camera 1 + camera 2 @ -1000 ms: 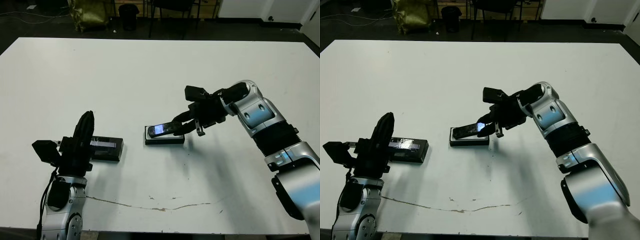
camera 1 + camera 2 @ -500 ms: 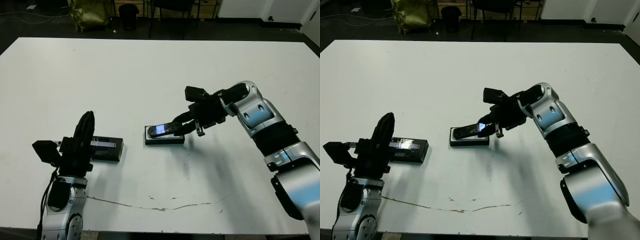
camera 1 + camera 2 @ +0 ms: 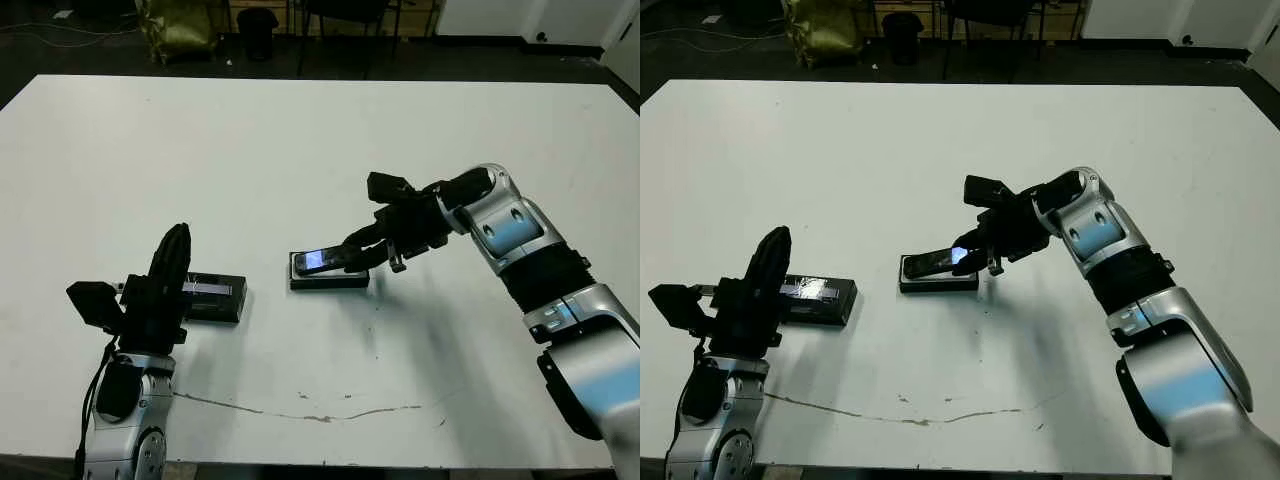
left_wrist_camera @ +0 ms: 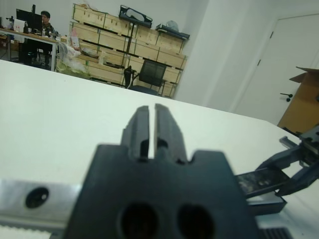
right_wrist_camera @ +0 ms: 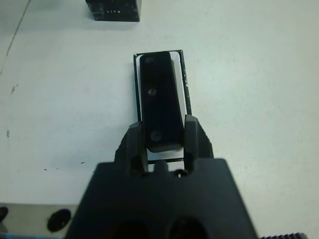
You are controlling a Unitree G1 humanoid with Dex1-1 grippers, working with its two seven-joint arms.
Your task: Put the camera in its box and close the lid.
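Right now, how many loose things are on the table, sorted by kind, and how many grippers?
Camera: 1, held over the box by the right gripper
Box: 1
Lid: 1, lying beside the left gripper
Grippers: 2
Total: 3 loose things, plus 2 grippers

The right gripper (image 3: 362, 252), its fingers clamped on the camera (image 3: 328, 260), holds it about as high over the box (image 3: 328, 278) as a second ago. The camera's far end is still over the box's white lining, and the bar is tilted the same as before. In the right wrist view the camera (image 5: 160, 100) lines up lengthwise with the box (image 5: 185, 82)
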